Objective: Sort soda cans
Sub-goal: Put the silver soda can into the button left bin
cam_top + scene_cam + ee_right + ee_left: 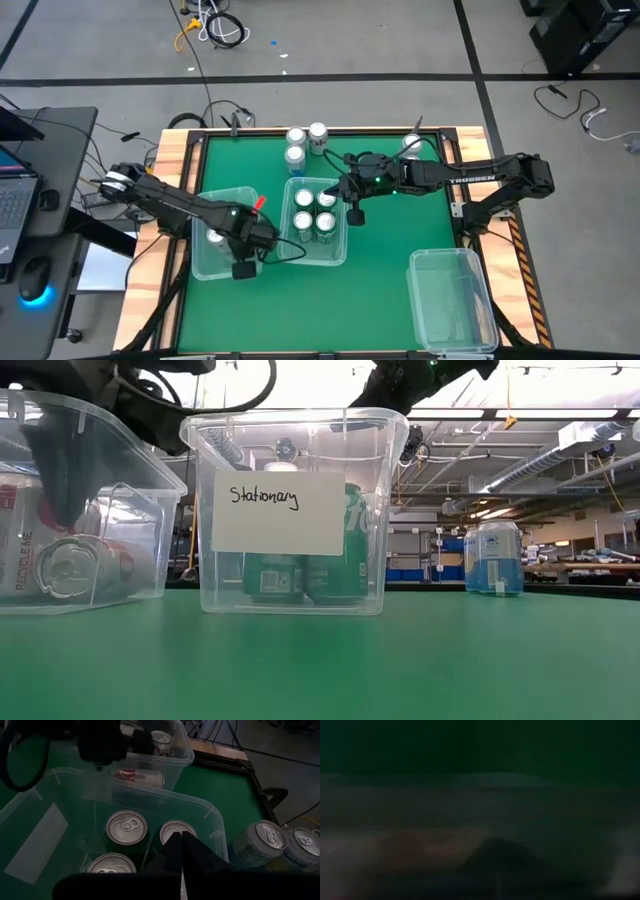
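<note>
Green cans fill the middle bin, both arms' jaws together and empty, so next the right gripper should probably fetch a loose can.

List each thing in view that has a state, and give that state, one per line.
Left pincer: shut, empty, at the left bin's front edge.
Right pincer: shut, empty, above the middle bin.
Left bin: holds cans, one lying on its side.
Middle bin: holds upright green cans, labelled "Stationary".
Right bin: empty.
Three cans behind the middle bin: upright, unsorted.
</note>
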Controlling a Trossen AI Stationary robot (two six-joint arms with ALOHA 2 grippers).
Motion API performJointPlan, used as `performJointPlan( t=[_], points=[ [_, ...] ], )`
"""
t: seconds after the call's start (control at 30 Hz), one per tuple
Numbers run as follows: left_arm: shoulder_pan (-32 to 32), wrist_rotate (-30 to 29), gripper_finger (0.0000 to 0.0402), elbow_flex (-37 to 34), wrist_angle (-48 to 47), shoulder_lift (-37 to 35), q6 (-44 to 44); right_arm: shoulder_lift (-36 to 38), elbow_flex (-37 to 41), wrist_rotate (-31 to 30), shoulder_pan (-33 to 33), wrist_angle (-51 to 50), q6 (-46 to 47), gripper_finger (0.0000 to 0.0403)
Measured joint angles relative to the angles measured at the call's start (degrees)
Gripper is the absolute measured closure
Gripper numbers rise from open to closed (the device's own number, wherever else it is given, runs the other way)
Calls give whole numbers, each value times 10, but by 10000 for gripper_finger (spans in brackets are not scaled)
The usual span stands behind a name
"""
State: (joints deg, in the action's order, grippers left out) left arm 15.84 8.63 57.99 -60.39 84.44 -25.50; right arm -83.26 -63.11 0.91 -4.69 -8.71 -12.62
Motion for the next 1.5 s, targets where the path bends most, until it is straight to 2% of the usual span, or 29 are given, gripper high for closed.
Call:
performJointPlan(
  t=[0.17, 0.5, 0.67, 0.9, 1.1, 1.4, 1.5],
  points=[
    [0, 12, 401, -36, 35, -3, -6, 0, 0, 0, 0, 0, 0, 403],
    [2, -42, 401, -43, 31, -3, -19, 0, 0, 0, 0, 0, 0, 403],
    [2, -46, 401, -42, 29, -3, -15, 0, 0, 0, 0, 0, 0, 403],
    [2, -48, 401, 12, 6, 1, 17, 0, 0, 0, 0, 0, 0, 403],
    [-12, -84, 401, 50, -78, -12, 28, 0, 0, 0, 0, 0, 0, 403],
    [-57, -68, 401, 37, -67, -47, 58, 0, 0, 0, 0, 0, 0, 403],
    [-68, -37, 401, 11, -35, -50, 71, 0, 0, 0, 0, -1, 0, 403]
  ],
)
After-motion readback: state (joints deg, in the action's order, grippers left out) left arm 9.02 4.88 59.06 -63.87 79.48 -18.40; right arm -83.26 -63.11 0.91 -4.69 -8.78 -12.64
